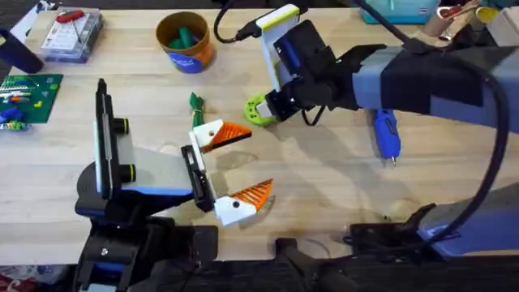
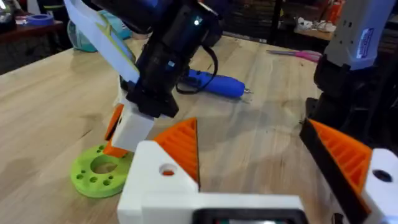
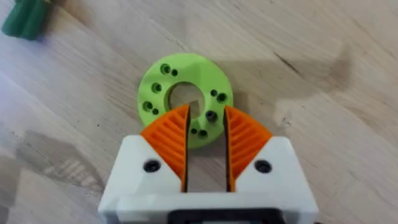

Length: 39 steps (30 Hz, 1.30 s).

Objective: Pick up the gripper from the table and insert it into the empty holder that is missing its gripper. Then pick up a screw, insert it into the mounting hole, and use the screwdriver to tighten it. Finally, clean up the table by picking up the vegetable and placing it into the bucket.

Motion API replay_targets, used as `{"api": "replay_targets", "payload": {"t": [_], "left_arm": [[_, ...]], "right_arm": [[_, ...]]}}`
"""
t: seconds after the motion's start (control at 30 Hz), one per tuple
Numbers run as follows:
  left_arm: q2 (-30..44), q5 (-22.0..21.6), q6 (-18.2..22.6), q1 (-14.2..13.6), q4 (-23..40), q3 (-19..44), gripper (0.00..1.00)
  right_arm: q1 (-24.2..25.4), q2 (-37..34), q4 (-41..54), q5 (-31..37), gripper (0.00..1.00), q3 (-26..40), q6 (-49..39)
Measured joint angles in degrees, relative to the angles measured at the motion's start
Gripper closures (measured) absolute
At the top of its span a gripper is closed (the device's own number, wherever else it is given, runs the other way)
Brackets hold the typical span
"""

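We are hovering the right gripper (image 3: 206, 144) over the green disc (image 3: 185, 93) on the table (image 1: 324, 178), pads slightly parted astride its near rim, pinching nothing. Left gripper (image 1: 235, 170) is sitting spread wide nearby. Right arm is nearer; blue screwdriver (image 1: 385, 134) is lying beyond.

A robotics workshop: wooden table (image 1: 324, 174), green circuit board (image 1: 28, 96), clear parts box (image 1: 71, 34), blue screwdriver (image 1: 385, 134).
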State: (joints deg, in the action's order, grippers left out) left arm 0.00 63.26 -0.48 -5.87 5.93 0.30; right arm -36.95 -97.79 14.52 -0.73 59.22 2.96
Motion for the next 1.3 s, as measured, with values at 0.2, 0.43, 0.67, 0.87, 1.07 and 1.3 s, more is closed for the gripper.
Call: {"api": "replay_targets", "payload": {"t": [0.2,0.43,0.67,0.87,1.07,1.3], "left_arm": [[0.00,0.00,0.01,0.00,0.00,0.00,0.014],[0.01,0.00,0.01,0.00,0.00,0.00,0.014],[0.00,0.00,0.01,0.00,0.00,0.00,0.014],[0.00,0.00,0.01,0.00,0.00,0.00,0.015],[0.01,0.00,0.00,0.00,0.00,0.00,0.014],[0.01,0.00,0.01,0.00,0.00,0.00,0.014]], "right_arm": [[0.00,0.01,0.00,0.00,0.718,0.02,0.00],[0.00,-0.01,-0.01,0.00,0.809,0.02,0.00],[0.00,0.00,-0.01,0.00,0.850,0.04,0.00],[0.00,0.01,-0.07,0.02,0.990,0.08,-0.07],[0.00,0.01,0.05,0.02,0.993,0.11,-0.04],[0.00,0.01,0.31,0.02,0.993,0.21,-0.02]]}}
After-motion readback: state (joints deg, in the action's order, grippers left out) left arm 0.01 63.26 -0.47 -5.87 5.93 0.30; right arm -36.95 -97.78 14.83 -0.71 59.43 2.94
